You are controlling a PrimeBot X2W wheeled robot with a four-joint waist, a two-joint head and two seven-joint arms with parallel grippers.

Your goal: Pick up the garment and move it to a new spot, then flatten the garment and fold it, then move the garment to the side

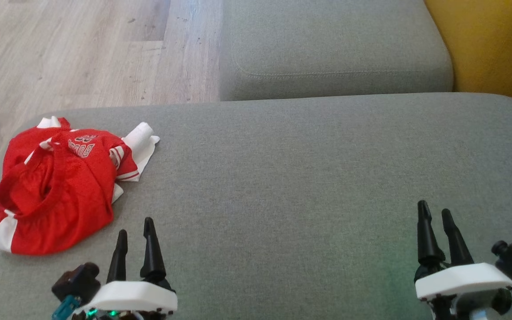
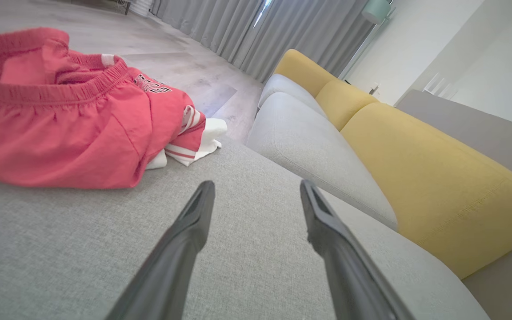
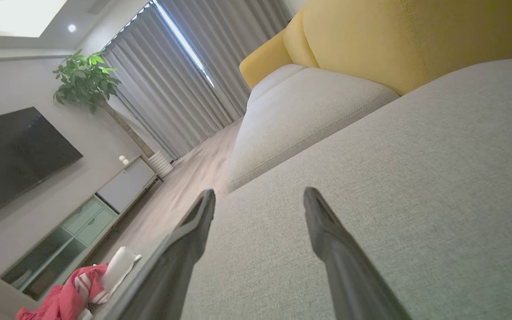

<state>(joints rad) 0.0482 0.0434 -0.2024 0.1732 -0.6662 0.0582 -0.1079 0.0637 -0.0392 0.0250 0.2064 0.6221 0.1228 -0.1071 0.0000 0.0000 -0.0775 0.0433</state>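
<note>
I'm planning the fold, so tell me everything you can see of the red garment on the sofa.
The red garment looks like sports shorts in light fabric, with a gathered elastic waistband, white side stripes, white trim and white-outlined lettering, unreadable. It lies crumpled in a heap, waistband gaping open, at the left end of the grey seat cushion, touching only that.

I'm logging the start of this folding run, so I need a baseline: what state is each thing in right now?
garment: crumpled in a heap at the left end of the grey seat cushion, unfolded, not held
left tool: open, empty, beside the garment, not touching it
right tool: open, empty, over bare cushion
television: screen dark
curtains: drawn, except for a narrow bright gap
</note>
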